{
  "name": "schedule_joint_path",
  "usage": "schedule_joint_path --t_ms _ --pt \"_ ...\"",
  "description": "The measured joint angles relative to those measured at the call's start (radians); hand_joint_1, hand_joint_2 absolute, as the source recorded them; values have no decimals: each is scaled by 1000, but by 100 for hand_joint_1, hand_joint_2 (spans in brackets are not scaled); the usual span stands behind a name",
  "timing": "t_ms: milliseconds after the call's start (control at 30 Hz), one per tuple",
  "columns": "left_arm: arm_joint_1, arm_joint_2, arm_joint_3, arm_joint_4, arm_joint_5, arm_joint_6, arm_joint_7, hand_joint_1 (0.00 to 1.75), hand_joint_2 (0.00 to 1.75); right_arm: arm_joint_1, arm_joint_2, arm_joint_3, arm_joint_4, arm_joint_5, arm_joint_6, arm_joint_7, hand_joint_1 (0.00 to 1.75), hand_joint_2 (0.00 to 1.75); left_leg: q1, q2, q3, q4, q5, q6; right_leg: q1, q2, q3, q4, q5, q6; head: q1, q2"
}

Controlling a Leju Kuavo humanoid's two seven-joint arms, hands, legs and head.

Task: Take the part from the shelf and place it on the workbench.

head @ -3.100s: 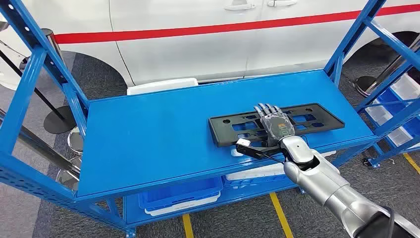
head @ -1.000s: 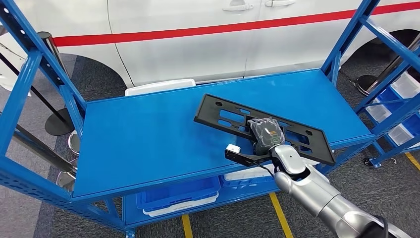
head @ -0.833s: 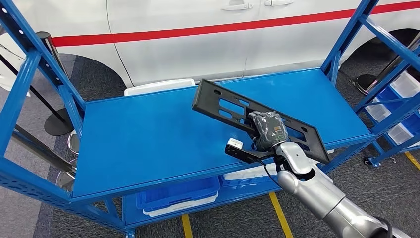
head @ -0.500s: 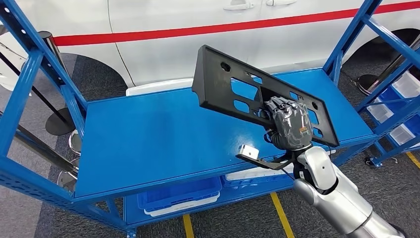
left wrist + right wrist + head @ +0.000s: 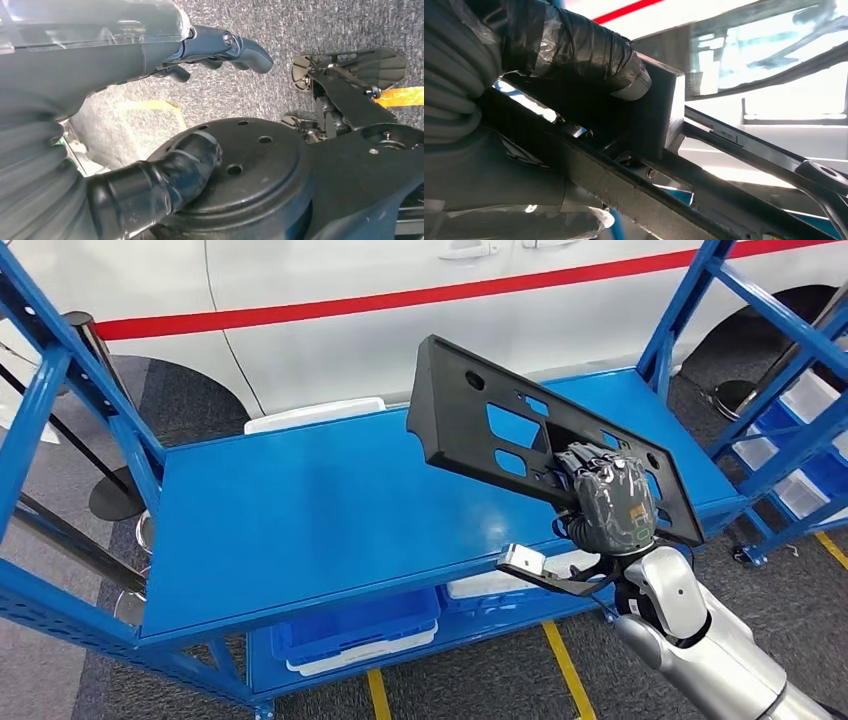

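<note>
The part (image 5: 480,415) is a long black plastic plate with several cut-outs. My right hand (image 5: 610,505) grips it near its middle and holds it tilted up on edge, clear above the blue shelf board (image 5: 320,510). In the right wrist view the thumb (image 5: 574,50) presses on the part's black frame (image 5: 659,130). My left hand (image 5: 200,100) hangs over grey carpet, holding nothing, with its fingers (image 5: 240,47) and thumb (image 5: 165,180) apart.
A white car (image 5: 350,330) with a red stripe stands close behind the shelf. Blue uprights (image 5: 60,400) frame both ends. Blue and white bins (image 5: 350,635) sit on the lower level. Another blue rack (image 5: 800,430) with bins stands at the right. Yellow lines (image 5: 565,670) mark the floor.
My right hand closed on the part, lifted it off the shelf board and tipped it up on edge; in the last half second it moved slightly right. The camera view shifted a little.
</note>
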State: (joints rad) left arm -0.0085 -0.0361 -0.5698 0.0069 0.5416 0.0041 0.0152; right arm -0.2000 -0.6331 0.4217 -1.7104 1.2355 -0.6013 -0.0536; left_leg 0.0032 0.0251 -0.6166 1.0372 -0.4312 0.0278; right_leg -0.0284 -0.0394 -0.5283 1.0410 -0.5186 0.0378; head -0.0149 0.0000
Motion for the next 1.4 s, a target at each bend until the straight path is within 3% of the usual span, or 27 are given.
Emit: schedule_joint_path --t_ms 67,100,133,200,267,300,333,433,500,567,600,667,733,767,800,867,933,1000,1067,1100,1133,1200,1233,1267,1300,1333,1400 --pt "0 1 -1 0 -1 0 0 0 175 3 -3 -2 -3 -1 2 0 175 175 0 8 -5 2 2 -14 -2 14 -14 -2 11 -18 0 0" --pt "0 1 -1 0 -1 0 0 0 175 4 -4 -2 -5 -1 3 1 175 175 1 6 -12 13 -14 -20 -3 20 -22 -3 19 -29 0 0" --pt "0 2 -1 0 -2 0 0 0 175 5 -4 -2 -6 -1 3 1 175 175 1 0 -24 44 -46 -23 -4 25 -31 -5 28 -39 0 0" --pt "-1 2 -2 0 -2 0 0 0 175 7 -5 -3 -8 -1 4 1 175 175 2 -14 -61 159 -139 -26 1 38 -55 -4 46 -54 -1 0" --pt "-2 2 -3 0 -2 0 0 0 175 11 -5 -3 -8 -1 4 1 175 175 2 -19 -80 264 -194 -23 8 54 -82 -2 65 -59 0 0" --pt "-3 2 -3 0 -2 0 0 0 175 12 -5 -3 -8 -1 4 1 175 175 1 -20 -68 272 -192 -19 12 64 -95 0 74 -59 0 0" --pt "-3 2 -4 0 -2 0 1 0 175 12 -5 -3 -8 -1 5 1 175 175 0 -24 -36 241 -172 -13 15 74 -107 1 83 -58 0 0" --pt "-3 4 -9 0 -2 -1 2 0 175 11 -5 -4 -11 -6 10 0 175 175 -5 -70 105 39 -121 11 19 104 -135 5 109 -50 0 0" --pt "-4 6 -12 0 -2 -5 1 0 175 7 -5 -5 -14 -14 21 -1 175 175 -9 -89 139 -26 -118 16 16 121 -142 1 128 -39 0 0" --pt "-8 4 -15 0 -1 -10 -1 0 175 -1 -6 -6 -14 -23 35 -6 175 175 -9 -71 135 -39 -101 19 12 136 -145 -5 144 -25 0 0" --pt "-11 4 -17 0 0 -12 -3 0 175 -7 -8 -6 -13 -28 41 -10 175 175 -8 -58 132 -47 -90 25 12 127 -151 0 135 -19 1 0" --pt "-12 3 -18 0 2 -16 -7 0 175 -24 -11 -6 -10 -35 51 -18 175 175 -4 -30 118 -59 -64 37 12 86 -174 57 64 -12 4 0" --pt "-13 3 -18 0 2 -18 -9 0 175 -40 -10 -6 -6 -41 58 -23 175 175 -6 -4 93 -57 -45 42 7 54 -203 174 -28 -2 5 0" --pt "-13 4 -19 0 2 -19 -10 0 175 -45 -10 -6 -3 -45 61 -25 175 175 -7 9 78 -53 -37 40 2 48 -209 228 -47 5 6 0" --pt "-13 4 -19 0 2 -20 -11 0 175 -49 -10 -6 -1 -49 64 -27 175 175 -6 21 63 -48 -31 38 -3 45 -204 258 -41 11 5 0" --pt "-14 4 -21 0 2 -21 -13 0 175 -58 -10 -6 3 -58 68 -30 175 175 -4 45 34 -31 -22 31 -14 31 -143 217 8 23 5 0" --pt "-15 7 -22 0 1 -23 -16 0 175 -72 -10 -6 4 -66 75 -32 175 175 -5 65 10 -10 -17 21 -14 -7 -47 89 13 28 5 0" --pt "-15 10 -23 0 3 -25 -20 0 175 -82 -10 -6 4 -73 81 -33 175 175 -8 81 -1 1 -9 8 -4 -29 -6 13 -7 14 4 0" --pt "-15 11 -23 0 5 -27 -23 0 175 -88 -10 -5 5 -79 83 -34 175 175 -8 92 -4 2 1 -6 1 -16 -19 5 4 -13 4 0" --pt "-15 12 -23 0 6 -28 -24 0 175 -91 -10 -5 6 -83 83 -34 175 175 -6 80 -9 7 -6 -13 0 -8 -28 3 13 -25 4 0" --pt "-14 12 -23 0 8 -29 -25 0 175 -96 -10 -5 6 -86 84 -35 175 175 -4 56 -18 26 -33 -19 -1 -1 -39 1 24 -36 4 0" --pt "-12 12 -23 0 11 -32 -26 0 175 -106 -9 -3 7 -90 87 -36 175 175 -1 0 -44 114 -128 -26 1 16 -67 -1 50 -53 4 0" --pt "-12 12 -23 0 12 -34 -26 0 175 -110 -8 -1 7 -92 89 -36 175 175 -1 -15 -57 175 -176 -24 5 27 -83 -1 62 -58 4 0" --pt "-11 12 -23 0 14 -35 -26 0 175 -112 -7 0 7 -94 91 -36 175 175 -2 -20 -61 226 -204 -20 9 40 -99 -1 75 -59 4 0" --pt "-12 12 -23 0 14 -36 -26 0 175 -112 -7 1 7 -96 93 -36 175 175 -3 -22 -55 256 -211 -14 13 53 -116 0 88 -60 4 0" --pt "-12 12 -23 0 15 -36 -26 0 175 -113 -7 1 7 -98 95 -36 175 175 -4 -24 -33 254 -197 -8 15 66 -133 2 101 -60 4 0" --pt "-12 12 -24 0 15 -36 -26 0 175 -114 -7 2 7 -102 98 -36 175 175 -9 -39 51 161 -144 8 18 93 -162 4 126 -57 4 0"
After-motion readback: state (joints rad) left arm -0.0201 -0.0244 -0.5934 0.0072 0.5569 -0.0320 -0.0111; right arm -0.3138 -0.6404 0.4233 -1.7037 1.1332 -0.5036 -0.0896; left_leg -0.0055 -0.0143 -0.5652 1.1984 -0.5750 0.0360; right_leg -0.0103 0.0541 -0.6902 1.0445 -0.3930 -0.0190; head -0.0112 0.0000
